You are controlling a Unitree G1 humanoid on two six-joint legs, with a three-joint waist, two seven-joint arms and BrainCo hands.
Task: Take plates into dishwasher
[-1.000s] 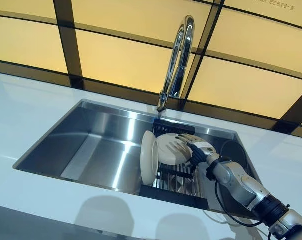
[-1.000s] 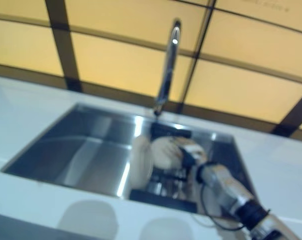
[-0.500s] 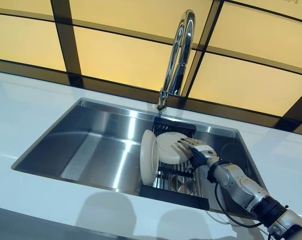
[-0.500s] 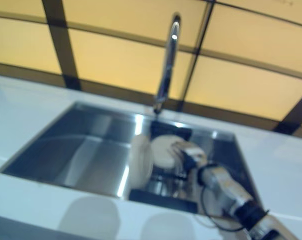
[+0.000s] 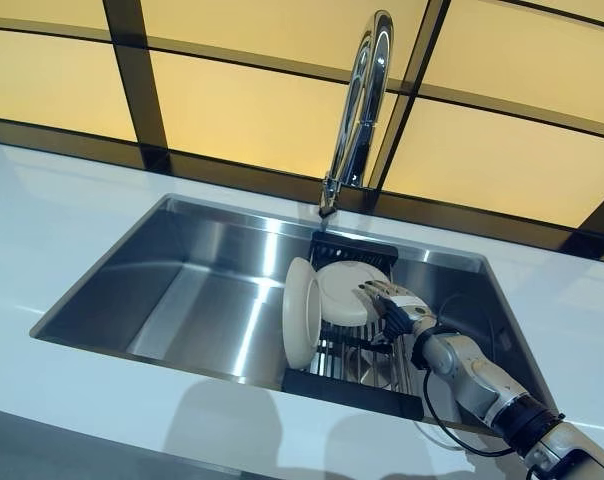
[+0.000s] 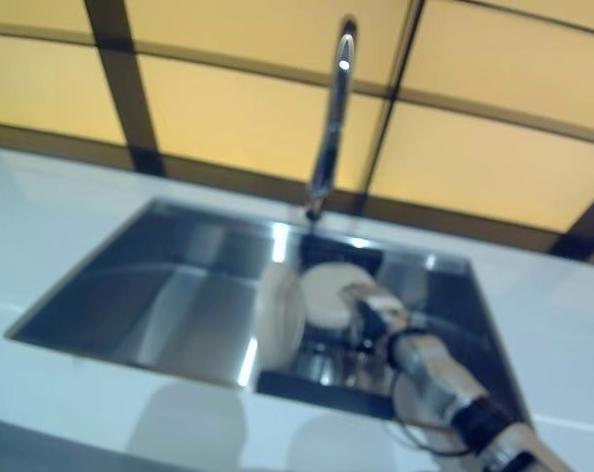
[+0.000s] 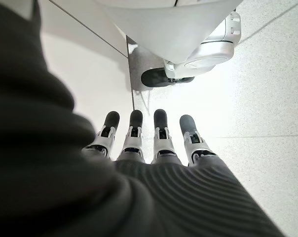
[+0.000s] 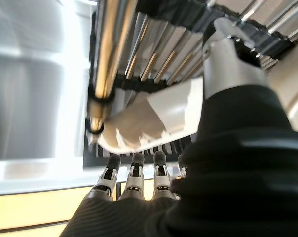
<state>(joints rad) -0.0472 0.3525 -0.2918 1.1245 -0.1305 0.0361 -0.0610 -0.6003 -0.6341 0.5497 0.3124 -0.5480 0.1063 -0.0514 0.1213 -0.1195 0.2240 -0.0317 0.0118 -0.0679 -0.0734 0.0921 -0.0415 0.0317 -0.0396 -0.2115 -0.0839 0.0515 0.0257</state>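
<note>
Two white plates stand in a black dish rack [image 5: 354, 387] inside the steel sink [image 5: 182, 290]. One plate [image 5: 300, 312] is upright on the rack's left side. The second plate [image 5: 342, 290] leans behind it, facing me. My right hand [image 5: 394, 306] reaches into the sink, open at the right rim of the leaning plate [image 8: 149, 118]: the fingers [image 8: 134, 170] lie along one face and the thumb [image 8: 228, 54] crosses the other. My left hand [image 7: 159, 143] hangs over the floor with straight fingers and holds nothing.
A tall chrome faucet [image 5: 357, 110] rises behind the rack, with its spout over the plates. White countertop [image 5: 62, 230] surrounds the sink. The sink's left half [image 5: 202, 300] holds nothing. Amber wall panels with dark frames stand behind.
The camera has shifted slightly. My right hand has slid from the face of the leaning plate toward its right rim. Both plates stay in the rack.
</note>
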